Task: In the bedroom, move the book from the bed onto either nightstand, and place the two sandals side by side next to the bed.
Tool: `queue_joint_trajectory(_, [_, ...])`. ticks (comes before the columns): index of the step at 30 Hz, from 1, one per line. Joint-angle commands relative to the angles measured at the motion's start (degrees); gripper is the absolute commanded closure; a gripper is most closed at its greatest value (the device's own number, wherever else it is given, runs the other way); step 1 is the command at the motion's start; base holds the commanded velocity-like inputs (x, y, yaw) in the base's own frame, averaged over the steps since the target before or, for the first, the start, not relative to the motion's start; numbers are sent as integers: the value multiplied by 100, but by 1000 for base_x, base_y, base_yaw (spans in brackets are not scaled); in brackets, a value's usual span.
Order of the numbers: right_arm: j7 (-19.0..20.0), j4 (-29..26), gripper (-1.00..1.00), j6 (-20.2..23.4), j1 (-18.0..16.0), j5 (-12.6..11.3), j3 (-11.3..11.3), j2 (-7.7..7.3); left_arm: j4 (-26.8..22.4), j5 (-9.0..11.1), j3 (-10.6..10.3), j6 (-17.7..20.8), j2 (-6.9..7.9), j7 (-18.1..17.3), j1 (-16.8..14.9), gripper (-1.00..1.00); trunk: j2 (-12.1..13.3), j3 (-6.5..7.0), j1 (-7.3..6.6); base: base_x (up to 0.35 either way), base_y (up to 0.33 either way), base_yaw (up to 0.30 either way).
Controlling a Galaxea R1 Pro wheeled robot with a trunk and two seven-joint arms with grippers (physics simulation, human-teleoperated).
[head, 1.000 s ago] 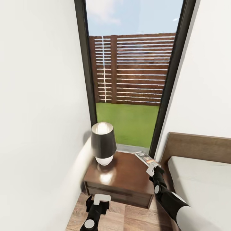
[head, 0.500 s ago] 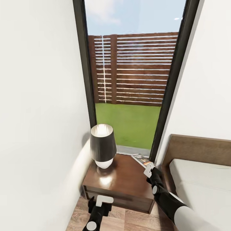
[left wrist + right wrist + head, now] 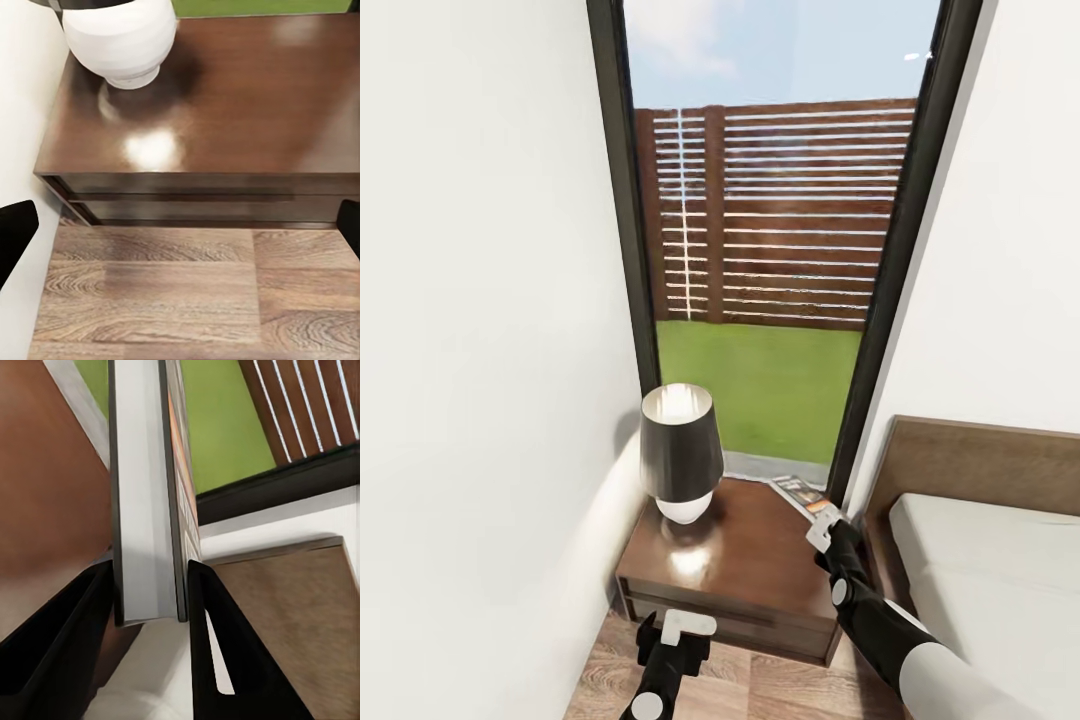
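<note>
Your right hand is clamped on the book, holding it over the nightstand's far bed-side corner, clear of the lamp, while your left hand hangs with fingers apart by its drawer front.

Bright, even daylight from the window; white walls nearly without shading. Soft shadow on the wall behind the lamp. Strong white glare on the nightstand top below the lamp, seen also as a pale patch ahead of the left jaws, with the lamp's dark shadow beside it. Very wide lens in the head view: window frame and walls lean outward toward the edges. Slight softness everywhere, fence slats a little smeared. Close between the right jaws, book blurred and flat grey-white, its edges not sharp. Floor grain clear, mildly lit.
</note>
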Motion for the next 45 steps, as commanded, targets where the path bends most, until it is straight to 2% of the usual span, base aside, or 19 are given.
queue_joint_trajectory(1, [-53,-4,100,60,-5,53,42,-5,-7,33,-27,10,2,50,-7,-100,-48,-26,23,0,0,0])
queue_joint_trajectory(11, [-155,-4,100,61,-5,56,42,5,-7,24,-38,0,5,67,-7,-100,-449,-206,243,0,0,30])
queue_joint_trajectory(21, [-544,102,100,21,-5,50,42,26,-7,31,-94,2,4,54,-7,-100,-850,-385,463,0,0,3])
queue_joint_trajectory(36, [-510,163,100,-77,-5,48,42,31,-7,32,-120,-2,-3,20,-7,-100,-1451,-654,792,0,0,0])
queue_joint_trajectory(45, [-498,166,100,-81,-5,48,42,31,-7,35,-327,3,-2,30,-7,-100,-1812,-816,990,0,0,0])
